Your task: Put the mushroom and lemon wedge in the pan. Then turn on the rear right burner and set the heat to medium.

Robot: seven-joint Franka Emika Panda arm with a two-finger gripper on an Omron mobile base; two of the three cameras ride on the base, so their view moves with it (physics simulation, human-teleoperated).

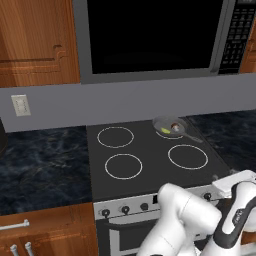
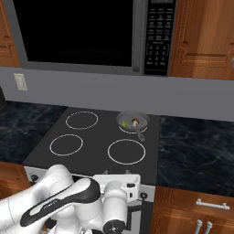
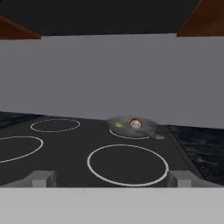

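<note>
The grey pan (image 1: 170, 125) (image 2: 133, 119) (image 3: 131, 127) sits on the rear right burner (image 3: 127, 136) of the black stove top, its thin dark handle pointing to the front right. The brown mushroom (image 1: 174, 127) (image 2: 135, 122) (image 3: 135, 124) and the yellow-green lemon wedge (image 1: 165, 130) (image 2: 124, 123) (image 3: 118, 126) lie side by side inside it. My gripper (image 3: 111, 179) hangs low at the stove's front edge, open, nothing between its fingertips (image 3: 41, 179), facing across the front right burner (image 3: 127, 164) toward the pan.
A row of knobs (image 1: 125, 209) lines the stove's front panel below the glass. A microwave (image 1: 150, 35) hangs above the stove. Dark marble counter (image 2: 196, 146) flanks both sides. Two more burner rings (image 1: 115, 136) (image 1: 123, 166) lie on the left.
</note>
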